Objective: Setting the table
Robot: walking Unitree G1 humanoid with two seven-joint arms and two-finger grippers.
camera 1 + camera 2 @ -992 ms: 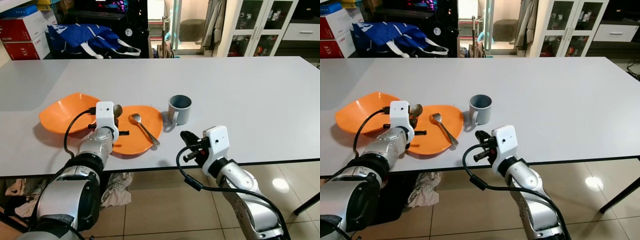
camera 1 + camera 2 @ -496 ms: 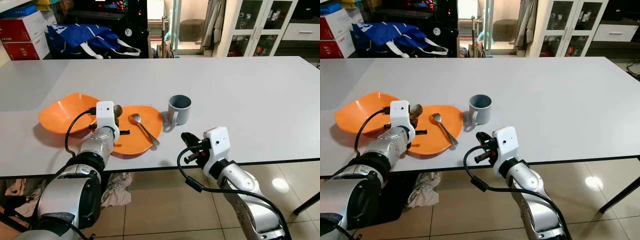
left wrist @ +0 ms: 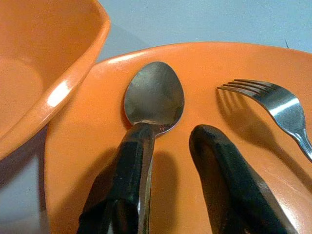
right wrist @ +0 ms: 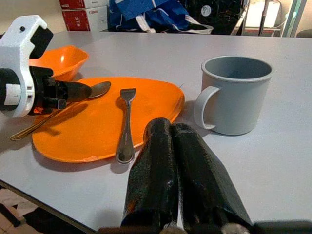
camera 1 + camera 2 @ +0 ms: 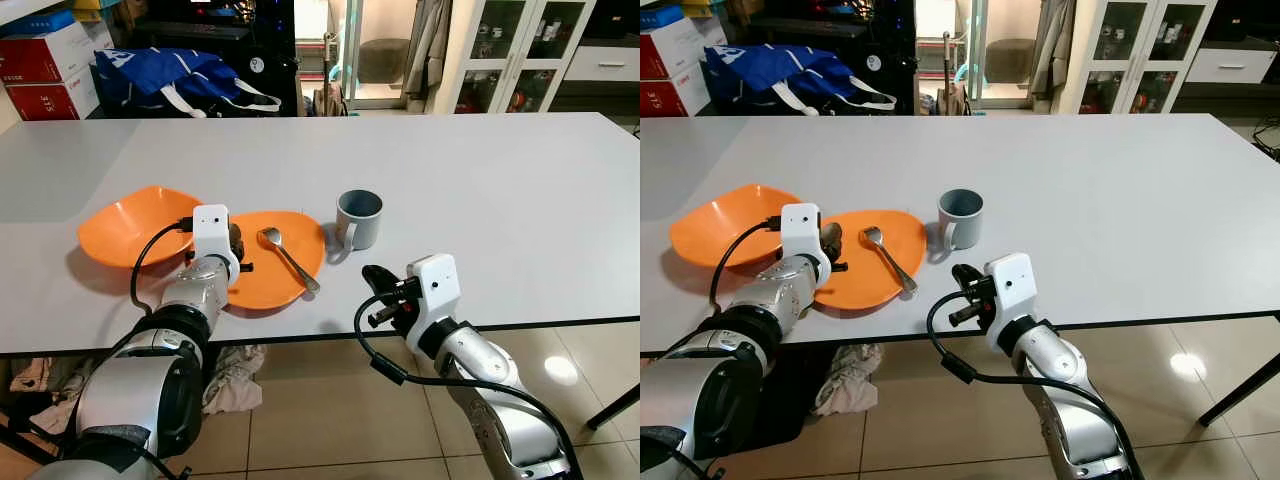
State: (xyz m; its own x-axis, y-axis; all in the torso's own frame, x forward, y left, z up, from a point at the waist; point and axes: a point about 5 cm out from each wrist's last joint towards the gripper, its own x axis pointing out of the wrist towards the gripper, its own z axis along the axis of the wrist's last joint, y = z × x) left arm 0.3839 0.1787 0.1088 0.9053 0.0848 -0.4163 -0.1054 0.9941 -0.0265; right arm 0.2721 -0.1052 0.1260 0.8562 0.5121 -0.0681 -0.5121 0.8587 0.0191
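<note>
One spoon point(image 3: 153, 95) under left gripper point(image 3: 168, 161) jaws, on plate point(image 3: 97, 161).

On the counter point(image 5: 480, 170) there are one orange plate point(image 5: 290, 262), one orange bowl point(image 5: 125, 225), one grey mug point(image 5: 359, 218), one fork point(image 5: 288, 257) and one spoon point(image 3: 153, 97). Two hands show: the left hand point(image 3: 165, 161) and the right hand point(image 4: 178, 165).
</note>
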